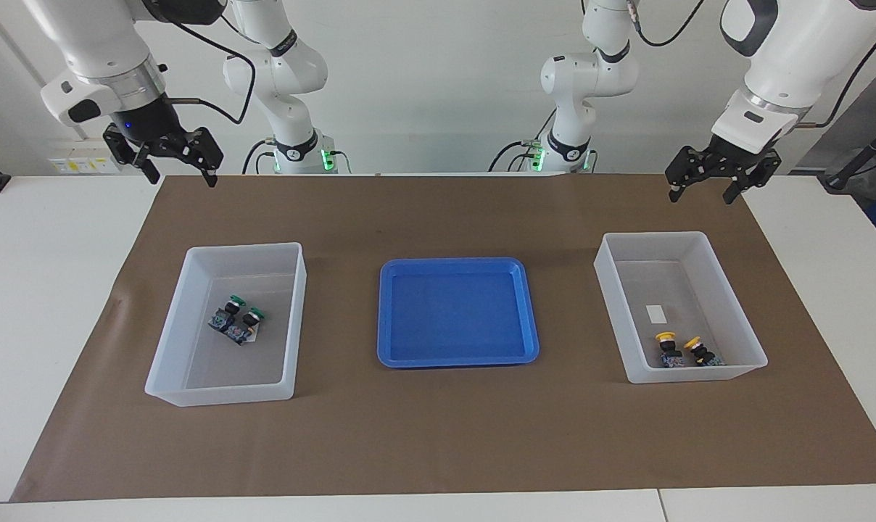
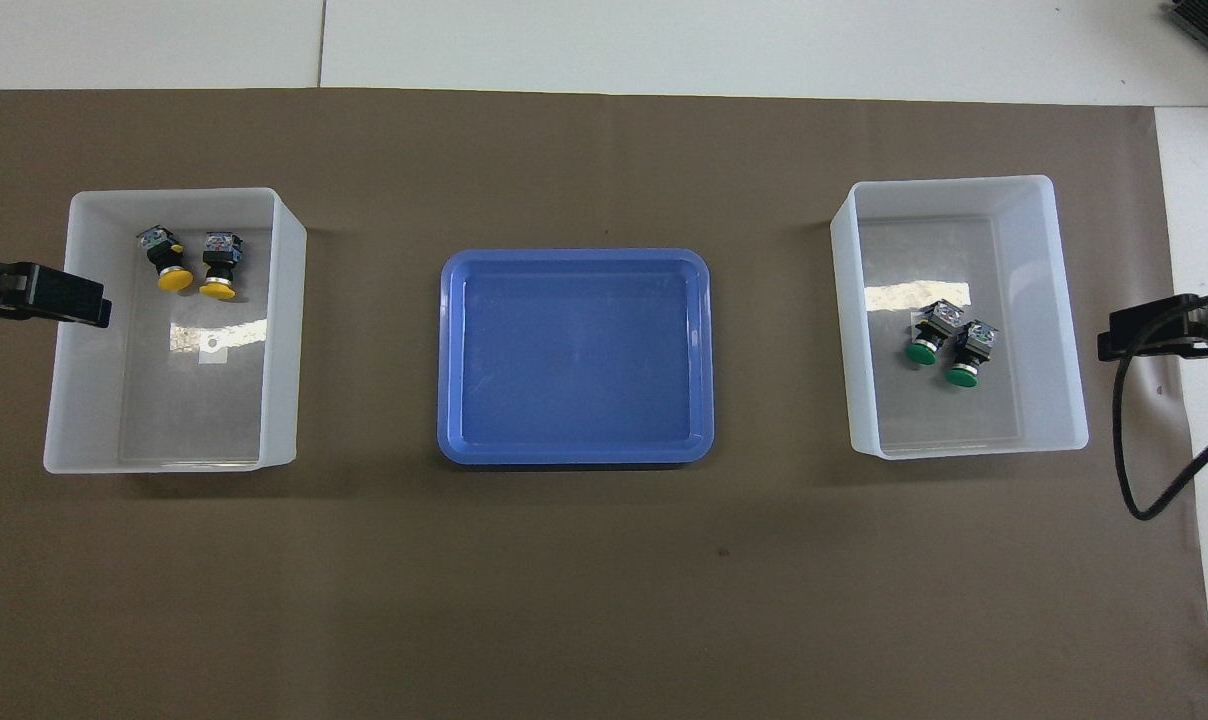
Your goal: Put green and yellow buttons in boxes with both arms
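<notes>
while both grippers are hanging spread and empty, green buttons (image 1: 236,319) are lying in the box (image 1: 191,275) below right gripper (image 1: 179,168), yellow buttons (image 1: 681,349) in the box (image 1: 728,304) under left gripper (image 1: 705,188).

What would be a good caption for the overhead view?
Green buttons and yellow buttons sorted into separate boxes flanking an empty blue tray.

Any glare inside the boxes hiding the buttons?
Overhead view: a bright reflection streaks each box floor, one beside the green buttons, one nearer the robots than the yellow buttons; neither covers them. Facing view: no such glare in either box.
</notes>
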You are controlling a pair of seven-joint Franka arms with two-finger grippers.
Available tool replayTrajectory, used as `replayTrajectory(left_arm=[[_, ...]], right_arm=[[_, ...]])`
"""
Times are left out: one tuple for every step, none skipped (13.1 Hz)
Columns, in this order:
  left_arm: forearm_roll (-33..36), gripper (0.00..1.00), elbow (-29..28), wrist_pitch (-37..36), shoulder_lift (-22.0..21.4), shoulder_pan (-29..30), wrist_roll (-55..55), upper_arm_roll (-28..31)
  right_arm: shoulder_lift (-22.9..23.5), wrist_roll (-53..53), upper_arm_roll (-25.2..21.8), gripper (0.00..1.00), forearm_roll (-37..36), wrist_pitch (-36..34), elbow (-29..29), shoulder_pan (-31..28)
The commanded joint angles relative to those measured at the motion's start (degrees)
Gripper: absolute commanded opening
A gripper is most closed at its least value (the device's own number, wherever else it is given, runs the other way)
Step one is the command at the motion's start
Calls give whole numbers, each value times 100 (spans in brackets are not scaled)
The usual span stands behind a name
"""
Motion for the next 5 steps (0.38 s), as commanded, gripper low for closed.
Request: replayTrajectory(left_arm=[[4, 100, -107, 6, -103, 24, -78, -35], [4, 100, -124, 6, -103, 41, -69, -35], [13, 100, -124, 6, -103, 41, -60, -35], [13, 100, -142, 41, -112, 41, -51, -35], [13, 100, -150, 50, -112, 41, -43, -35]], right_arm=[[-47, -97, 7, 100, -92, -53, -8, 12], [-56, -88, 7, 100, -92, -53, -26, 21], [-82, -88, 7, 100, -92, -61, -43, 21], [-91, -79, 7, 100, -83, -70, -70, 21], [-100, -71, 7, 100, -83, -88, -70, 21]])
